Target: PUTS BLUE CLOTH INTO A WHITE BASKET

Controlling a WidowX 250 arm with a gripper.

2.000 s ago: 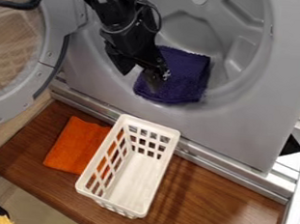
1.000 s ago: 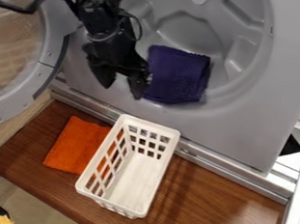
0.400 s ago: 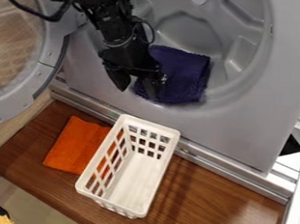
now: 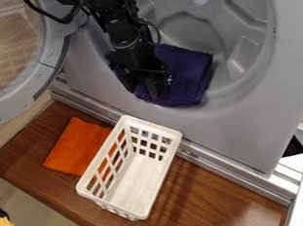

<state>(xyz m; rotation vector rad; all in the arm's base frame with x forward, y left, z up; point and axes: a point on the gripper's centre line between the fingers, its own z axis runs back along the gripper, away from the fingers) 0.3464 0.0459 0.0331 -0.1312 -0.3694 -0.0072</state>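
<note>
Black jaws slightly parted at nubby dark-blue cloth (image 4: 186, 77), rectangular latticed white basket (image 4: 136, 177)

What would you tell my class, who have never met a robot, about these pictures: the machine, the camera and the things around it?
The black jointed machine is a robot arm, seen by a fixed camera looking down at a slant. Its gripper, two fingers set apart, works like a simple hand. It is at a dark blue cloth lying in the round opening of a grey appliance; whether it grips the cloth is unclear. Below, a white basket stands on a brown wooden board, beside an orange cloth. The blue cloth is meant for the basket.
</note>
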